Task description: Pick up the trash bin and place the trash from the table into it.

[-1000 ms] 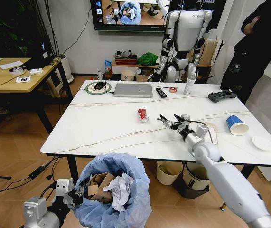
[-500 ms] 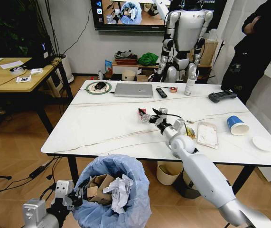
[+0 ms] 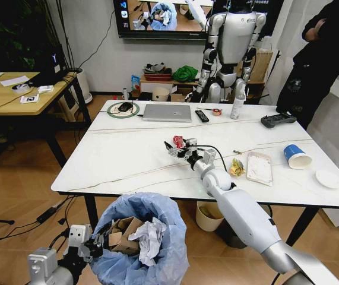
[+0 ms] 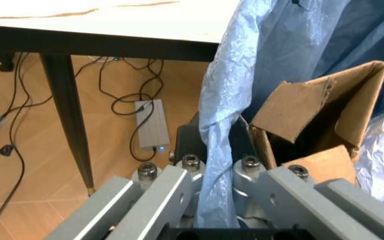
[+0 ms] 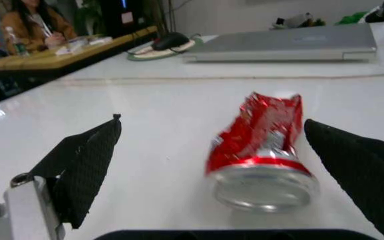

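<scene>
The left gripper (image 3: 95,244), low in front of the table (image 3: 127,160), is clamped on the blue bag at the rim of the bin (image 3: 142,237), which holds cardboard and paper. The right gripper (image 5: 212,165) is spread wide around the red can (image 3: 177,142) mid-table, pads (image 5: 85,155) not touching it

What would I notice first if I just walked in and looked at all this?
Probably the squashed red can lying on the white table, with the right pincer open on both sides of it. Next, the trash bin below the table's near edge, its crinkly blue bag stuffed with cardboard and paper and pinched by the left pincer.
</scene>
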